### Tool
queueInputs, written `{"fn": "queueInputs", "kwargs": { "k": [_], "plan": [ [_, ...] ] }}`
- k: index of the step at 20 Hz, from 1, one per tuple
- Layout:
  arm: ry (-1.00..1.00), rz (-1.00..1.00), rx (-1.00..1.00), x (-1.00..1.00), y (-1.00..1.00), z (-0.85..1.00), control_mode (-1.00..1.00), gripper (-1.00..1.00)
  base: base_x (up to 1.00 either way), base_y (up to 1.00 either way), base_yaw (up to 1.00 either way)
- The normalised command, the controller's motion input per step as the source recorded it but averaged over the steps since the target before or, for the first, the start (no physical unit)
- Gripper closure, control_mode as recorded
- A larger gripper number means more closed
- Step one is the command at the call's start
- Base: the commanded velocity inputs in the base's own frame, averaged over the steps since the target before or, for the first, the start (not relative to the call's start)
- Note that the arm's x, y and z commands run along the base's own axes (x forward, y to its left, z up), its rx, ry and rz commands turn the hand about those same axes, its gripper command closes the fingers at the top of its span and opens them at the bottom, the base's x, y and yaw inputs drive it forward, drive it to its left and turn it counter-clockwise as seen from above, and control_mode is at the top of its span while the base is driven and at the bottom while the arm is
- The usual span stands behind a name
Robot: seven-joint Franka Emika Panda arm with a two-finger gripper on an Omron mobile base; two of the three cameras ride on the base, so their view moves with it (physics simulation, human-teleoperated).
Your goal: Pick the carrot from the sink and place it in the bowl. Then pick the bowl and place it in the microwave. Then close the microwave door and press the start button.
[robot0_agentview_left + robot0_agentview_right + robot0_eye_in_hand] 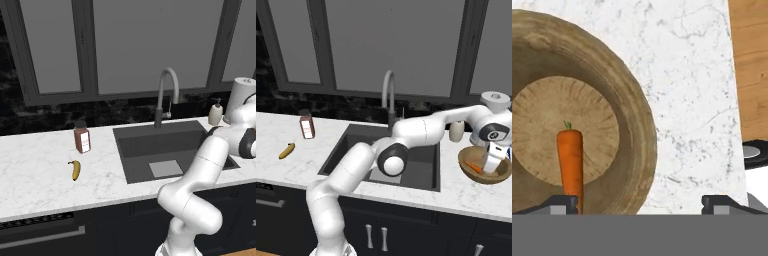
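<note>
The wooden bowl (464,161) stands on the white marble counter to the right of the sink (421,155). The orange carrot (474,166) lies inside it, free of the fingers. My gripper (490,166) hangs open just above the bowl, pointing down. In the hand view the carrot (570,160) rests on the bowl's floor with its green top away from me. There the bowl's rim (643,130) curves between my fingertips, and the gripper (642,204) holds nothing. The dark sink (165,142) holds just a light patch. The microwave and its door are out of view.
A yellow banana (75,170) and a brown bottle (82,139) sit left of the sink. The faucet (167,90) rises behind the basin. A soap dispenser (456,131) and a paper towel roll (495,102) stand behind the bowl. The counter's edge drops to wooden floor (752,70).
</note>
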Motion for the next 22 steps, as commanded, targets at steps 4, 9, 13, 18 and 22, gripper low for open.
{"fn": "queueInputs", "kwargs": {
  "k": [4,9,13,18,22],
  "plan": [
    [-0.05,-0.19,0.04,-0.53,0.54,0.00,-1.00,-1.00,0.00,0.00,0.00],
    [-0.01,-0.18,0.02,-0.35,0.25,0.00,-1.00,-1.00,0.00,0.00,0.00],
    [0.00,-0.17,0.05,-0.20,-0.01,0.00,-1.00,-1.00,0.00,0.00,0.00],
    [0.00,-0.13,0.03,-0.11,-0.12,0.00,-1.00,-1.00,0.00,0.00,0.00],
    [0.00,-0.10,0.04,-0.09,-0.18,0.00,-1.00,-1.00,0.00,0.00,0.00]
  ]
}}
